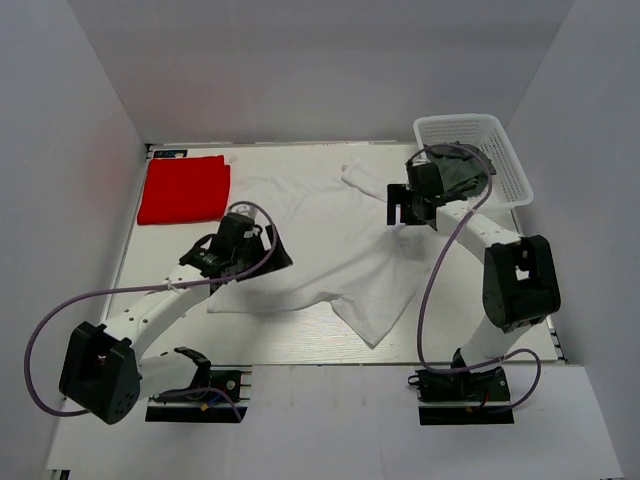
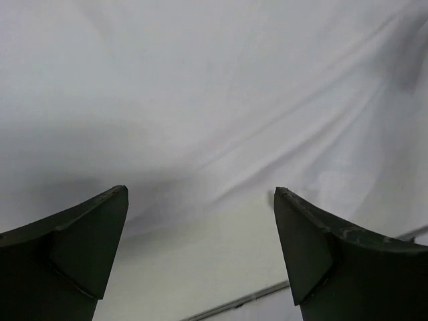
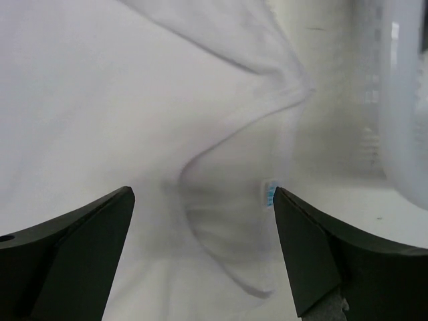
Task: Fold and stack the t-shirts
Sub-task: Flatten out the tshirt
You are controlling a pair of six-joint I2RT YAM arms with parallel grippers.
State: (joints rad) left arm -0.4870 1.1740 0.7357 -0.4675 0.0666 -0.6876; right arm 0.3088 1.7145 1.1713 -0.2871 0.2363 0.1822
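A white t-shirt (image 1: 330, 240) lies spread and rumpled across the middle of the table. A bright red t-shirt (image 1: 183, 189) lies folded at the far left. My left gripper (image 1: 262, 262) is open just above the white shirt's near left edge; the left wrist view shows the cloth (image 2: 221, 100) and bare table between its fingers (image 2: 80, 247). My right gripper (image 1: 400, 208) is open over the shirt's collar, near the far right. The right wrist view shows the neckline (image 3: 221, 200) and a small blue-printed tag (image 3: 269, 192) by the right finger (image 3: 321, 254).
A white plastic mesh basket (image 1: 472, 160) stands at the far right, close behind the right wrist; its wall shows in the right wrist view (image 3: 401, 100). Grey walls enclose the table on three sides. Cables loop from both arms.
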